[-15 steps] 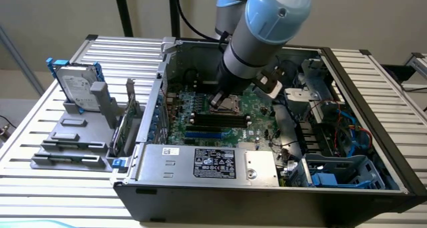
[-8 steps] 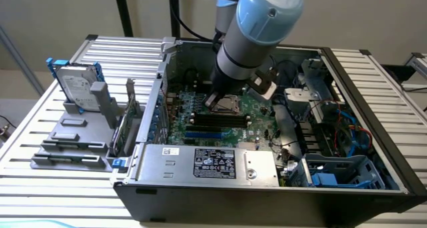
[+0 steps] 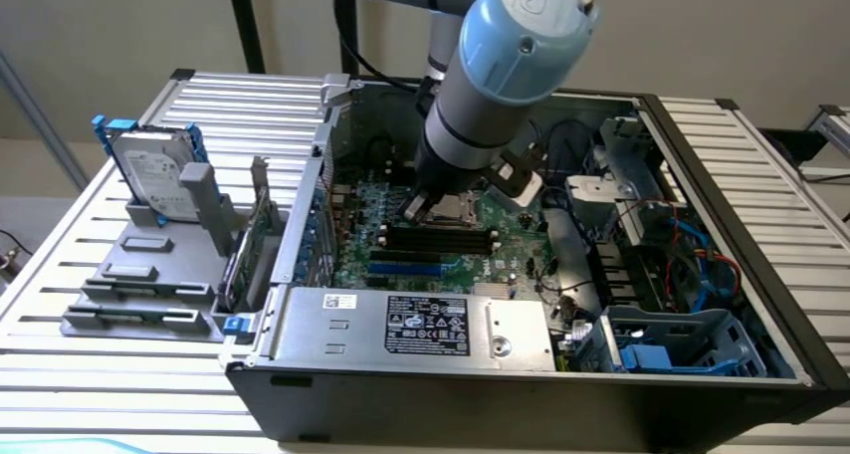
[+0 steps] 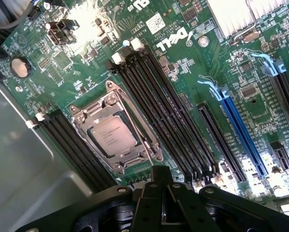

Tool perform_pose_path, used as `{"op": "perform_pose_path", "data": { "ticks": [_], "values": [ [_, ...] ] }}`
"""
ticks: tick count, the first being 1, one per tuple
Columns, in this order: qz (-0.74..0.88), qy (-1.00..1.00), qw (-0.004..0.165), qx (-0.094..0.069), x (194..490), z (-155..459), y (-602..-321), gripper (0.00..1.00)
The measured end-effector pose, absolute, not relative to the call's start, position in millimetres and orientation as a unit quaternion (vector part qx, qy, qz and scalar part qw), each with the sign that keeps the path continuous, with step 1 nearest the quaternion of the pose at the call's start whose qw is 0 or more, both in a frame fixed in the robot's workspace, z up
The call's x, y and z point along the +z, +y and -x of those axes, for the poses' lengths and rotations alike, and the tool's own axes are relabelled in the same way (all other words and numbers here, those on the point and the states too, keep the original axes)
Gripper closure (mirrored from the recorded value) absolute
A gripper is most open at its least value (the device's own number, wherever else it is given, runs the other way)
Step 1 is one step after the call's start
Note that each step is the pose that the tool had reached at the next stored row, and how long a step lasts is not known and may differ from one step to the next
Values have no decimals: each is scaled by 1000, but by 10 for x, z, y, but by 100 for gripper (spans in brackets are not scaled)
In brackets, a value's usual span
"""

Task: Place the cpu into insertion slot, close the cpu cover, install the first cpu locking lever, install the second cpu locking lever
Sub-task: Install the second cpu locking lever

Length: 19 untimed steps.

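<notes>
Nearest you in the exterior view: the power supply (image 3: 418,325) along the PC case (image 3: 531,414) front wall, drive cage (image 3: 678,340) toward that view's right. Hard drive (image 3: 153,170) stands on the table (image 3: 106,374) outside, well apart. Gripper (image 4: 161,193) hangs over the green motherboard (image 4: 183,72), fingers pressed together, holding nothing. The cpu (image 4: 113,136) sits in the insertion slot (image 4: 116,126), cpu cover (image 4: 151,142) down around it. Black memory slots (image 4: 168,121) flank it on both sides.
</notes>
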<state>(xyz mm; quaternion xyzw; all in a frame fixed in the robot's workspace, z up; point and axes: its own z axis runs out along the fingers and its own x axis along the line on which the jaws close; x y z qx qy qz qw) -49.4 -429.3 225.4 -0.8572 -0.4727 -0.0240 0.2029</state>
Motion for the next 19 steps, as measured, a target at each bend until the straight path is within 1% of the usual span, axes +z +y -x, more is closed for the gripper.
{"op": "perform_pose_path", "data": {
  "ticks": [6, 12, 19],
  "values": [
    [857, -474, 199, -32, 2204, 563, -4266, 89],
    [856, -479, 189, -50, 2166, 605, -4224, 89],
    [856, -479, 186, -51, 2113, 645, -4219, 89]
  ]
}}
